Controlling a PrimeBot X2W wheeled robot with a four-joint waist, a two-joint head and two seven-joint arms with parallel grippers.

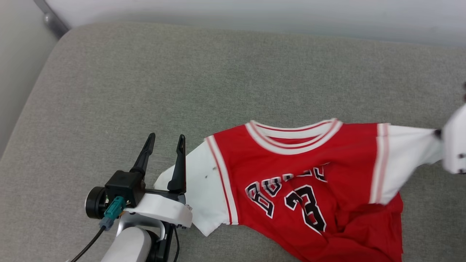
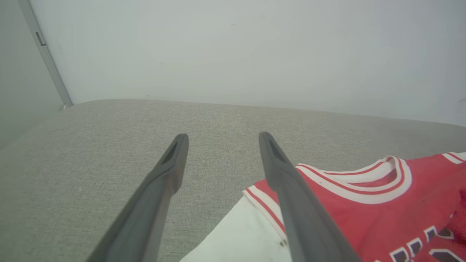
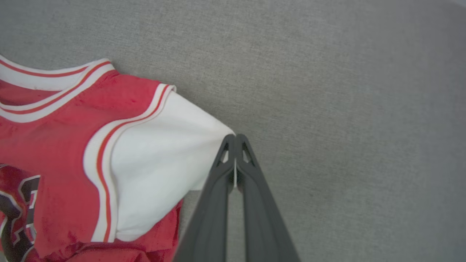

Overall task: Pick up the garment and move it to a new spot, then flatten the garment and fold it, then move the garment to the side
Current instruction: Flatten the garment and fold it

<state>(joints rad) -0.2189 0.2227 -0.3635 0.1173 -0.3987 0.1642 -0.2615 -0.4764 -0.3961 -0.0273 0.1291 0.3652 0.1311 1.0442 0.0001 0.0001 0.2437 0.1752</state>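
Wide open room here: the grey cushion (image 1: pixel 145 72) runs bare across the whole far half and the left side, right out to its rounded left edge. Its back edge meets the pale wall (image 2: pixel 233 47), with a metal strip (image 1: pixel 51 20) at the far left corner.

The garment (image 1: pixel 291 174) lies front up on the near right part of the cushion, striped collar toward the wall. The lettering is rumpled, and the red lower body is bunched where it runs off the bottom of the head view.

On to the left gripper (image 1: pixel 166 137). Its fingers are spread wide with nothing between them, pointing toward the wall. The finger nearer the shirt crosses the edge of the flat white sleeve (image 2: pixel 240 236) in both the head and left wrist views, but whether it touches the cloth, I cannot tell.

Over at the right edge of the head view is the right gripper (image 3: pixel 235 140). Its fingers are pressed tight together, pinching the tip of the other white sleeve (image 3: pixel 160 160). That sleeve is stretched out into a taut cone away from the red shoulder, with bare grey cushion beyond it.
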